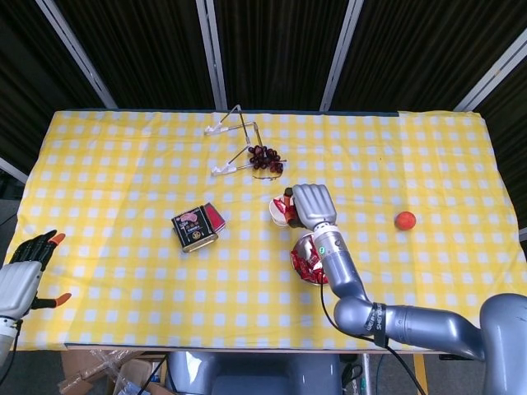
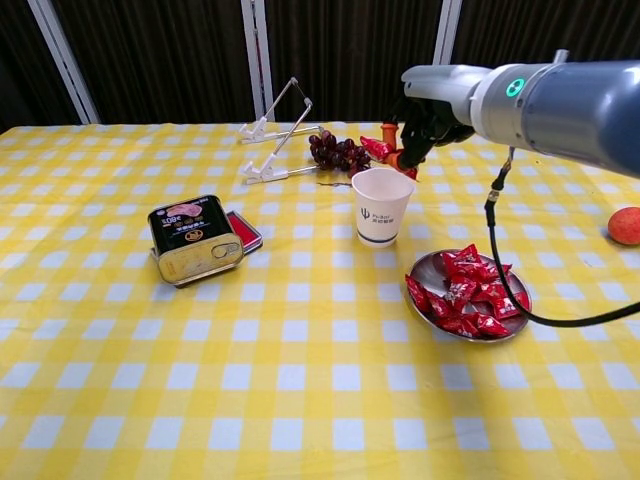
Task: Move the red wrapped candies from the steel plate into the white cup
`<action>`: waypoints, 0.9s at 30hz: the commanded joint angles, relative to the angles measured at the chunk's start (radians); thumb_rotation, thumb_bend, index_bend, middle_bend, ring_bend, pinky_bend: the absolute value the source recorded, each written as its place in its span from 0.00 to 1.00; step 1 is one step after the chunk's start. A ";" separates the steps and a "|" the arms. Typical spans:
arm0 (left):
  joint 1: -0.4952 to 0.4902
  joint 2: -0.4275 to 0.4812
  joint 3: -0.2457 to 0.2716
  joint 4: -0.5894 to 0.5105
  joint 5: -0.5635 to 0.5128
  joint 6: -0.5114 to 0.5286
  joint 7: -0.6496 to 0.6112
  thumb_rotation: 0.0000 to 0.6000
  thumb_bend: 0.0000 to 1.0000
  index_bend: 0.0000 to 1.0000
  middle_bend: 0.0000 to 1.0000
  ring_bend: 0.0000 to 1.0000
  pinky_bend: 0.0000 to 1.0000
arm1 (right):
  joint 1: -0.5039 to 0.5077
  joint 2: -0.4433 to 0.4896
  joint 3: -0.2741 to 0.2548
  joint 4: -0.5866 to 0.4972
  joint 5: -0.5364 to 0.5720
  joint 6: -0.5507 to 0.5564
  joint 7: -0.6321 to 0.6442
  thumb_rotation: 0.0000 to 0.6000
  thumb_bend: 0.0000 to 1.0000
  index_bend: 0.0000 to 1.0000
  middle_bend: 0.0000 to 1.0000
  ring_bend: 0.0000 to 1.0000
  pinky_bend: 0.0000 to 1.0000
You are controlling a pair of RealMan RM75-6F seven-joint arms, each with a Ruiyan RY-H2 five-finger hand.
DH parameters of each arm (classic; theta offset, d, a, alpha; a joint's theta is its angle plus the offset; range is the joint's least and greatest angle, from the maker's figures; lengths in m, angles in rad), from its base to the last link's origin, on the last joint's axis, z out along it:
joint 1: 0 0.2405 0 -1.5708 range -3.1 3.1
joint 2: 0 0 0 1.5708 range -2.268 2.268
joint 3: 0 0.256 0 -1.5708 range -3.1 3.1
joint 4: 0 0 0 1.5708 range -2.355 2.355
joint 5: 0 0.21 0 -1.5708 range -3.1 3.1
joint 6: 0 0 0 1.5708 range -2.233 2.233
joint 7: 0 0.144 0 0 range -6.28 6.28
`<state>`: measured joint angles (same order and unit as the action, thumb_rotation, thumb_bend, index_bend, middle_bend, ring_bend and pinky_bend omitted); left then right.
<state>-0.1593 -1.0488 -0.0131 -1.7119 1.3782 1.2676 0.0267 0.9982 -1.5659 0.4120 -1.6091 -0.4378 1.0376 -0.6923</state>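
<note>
Pinching one candy (image 2: 378,148), the right hand (image 2: 425,118) hangs just above the cup (image 2: 382,205) at its 3 o'clock rim, likely lined up for a drop. Remaining candies sit heaped on the plate (image 2: 422,272), near the cup's 4 o'clock. Chest view shows the candy clear of the rim; head view hides that gap but alone shows the left hand (image 1: 25,276), fingers spread, empty, at the table's 8 o'clock edge.

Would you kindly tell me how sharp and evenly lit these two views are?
Head view: even, soft light, sharp tablecloth, dark backdrop. Chest view: crisp throughout, slight blur on the right hand holding a red candy above the white cup; faint glare on the steel plate.
</note>
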 commanded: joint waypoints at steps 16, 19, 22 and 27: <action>-0.011 0.018 0.003 -0.016 -0.024 -0.033 -0.018 1.00 0.04 0.00 0.00 0.00 0.00 | 0.112 -0.109 0.007 0.193 0.076 -0.084 0.034 1.00 0.52 0.61 0.75 0.91 1.00; -0.011 0.020 0.004 -0.017 -0.024 -0.035 -0.021 1.00 0.04 0.00 0.00 0.00 0.00 | 0.115 -0.120 0.003 0.213 0.077 -0.091 0.048 1.00 0.52 0.61 0.75 0.91 1.00; -0.011 0.022 0.005 -0.018 -0.024 -0.036 -0.023 1.00 0.04 0.00 0.00 0.00 0.00 | 0.115 -0.131 -0.005 0.235 0.070 -0.097 0.062 1.00 0.52 0.61 0.75 0.91 1.00; -0.011 0.023 0.007 -0.018 -0.025 -0.038 -0.024 1.00 0.04 0.00 0.00 0.00 0.00 | 0.109 -0.141 -0.006 0.252 0.053 -0.098 0.096 1.00 0.52 0.61 0.75 0.91 1.00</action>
<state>-0.1708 -1.0254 -0.0063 -1.7303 1.3533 1.2299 0.0026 1.1093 -1.7044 0.4063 -1.3605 -0.3810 0.9399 -0.6007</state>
